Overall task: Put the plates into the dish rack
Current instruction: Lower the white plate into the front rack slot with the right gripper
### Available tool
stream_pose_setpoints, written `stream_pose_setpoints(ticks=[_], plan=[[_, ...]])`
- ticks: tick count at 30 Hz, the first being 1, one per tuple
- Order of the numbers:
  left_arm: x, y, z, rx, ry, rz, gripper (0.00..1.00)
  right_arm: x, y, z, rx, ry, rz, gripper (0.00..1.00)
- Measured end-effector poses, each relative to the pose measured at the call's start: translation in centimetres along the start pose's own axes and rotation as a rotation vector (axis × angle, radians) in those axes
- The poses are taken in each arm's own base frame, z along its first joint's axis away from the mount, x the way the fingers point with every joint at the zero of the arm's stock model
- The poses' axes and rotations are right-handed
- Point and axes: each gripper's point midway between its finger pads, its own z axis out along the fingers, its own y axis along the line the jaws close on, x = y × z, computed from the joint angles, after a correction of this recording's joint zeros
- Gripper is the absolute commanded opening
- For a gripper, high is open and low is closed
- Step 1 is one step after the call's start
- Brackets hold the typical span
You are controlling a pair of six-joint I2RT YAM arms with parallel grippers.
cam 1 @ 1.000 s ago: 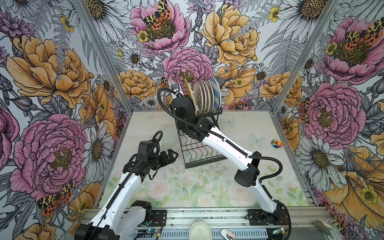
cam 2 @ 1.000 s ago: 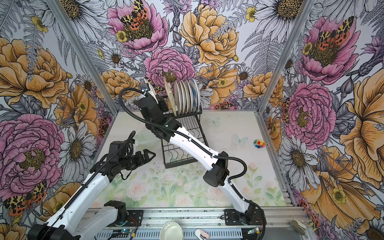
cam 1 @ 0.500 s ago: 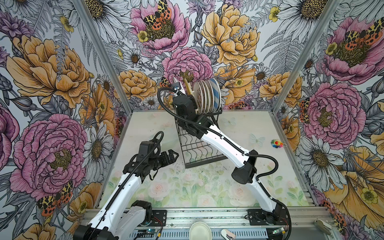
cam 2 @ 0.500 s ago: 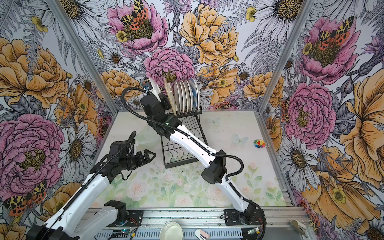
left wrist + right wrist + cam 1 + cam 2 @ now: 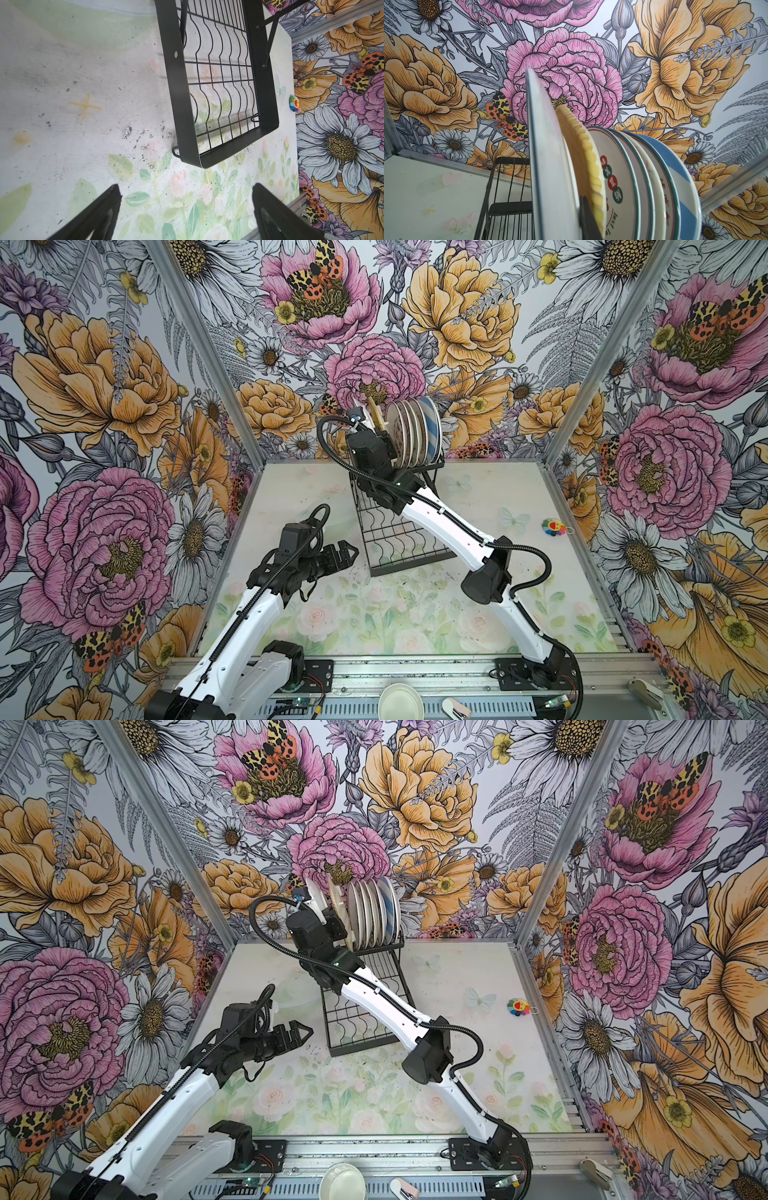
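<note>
Several plates (image 5: 415,431) stand on edge in the rack (image 5: 409,568) at the table's (image 5: 498,614) far edge; the right gripper (image 5: 326,919), clamped on the end plate (image 5: 548,166), appears to be seating it, so release and a clean withdrawal come next, while the left gripper (image 5: 343,556) hangs with jaws apart, empty.

Plates (image 5: 411,433) stand, seemingly slotted, in the dish rack's (image 5: 407,566) rear tier.

Rainbow toy (image 5: 554,527), pale bowl (image 5: 400,702), perhaps pink eraser (image 5: 456,709)
</note>
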Motion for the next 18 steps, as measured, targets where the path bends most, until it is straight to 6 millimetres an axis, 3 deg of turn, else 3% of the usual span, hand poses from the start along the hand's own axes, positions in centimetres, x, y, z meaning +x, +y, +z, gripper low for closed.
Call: stream_pose_setpoints(ticks=[18], plan=[[0.07,0.24,0.02,-0.015,-0.001,0.000,0.99,0.18,-0.66,0.67,0.016,0.001,-0.005,0.00]])
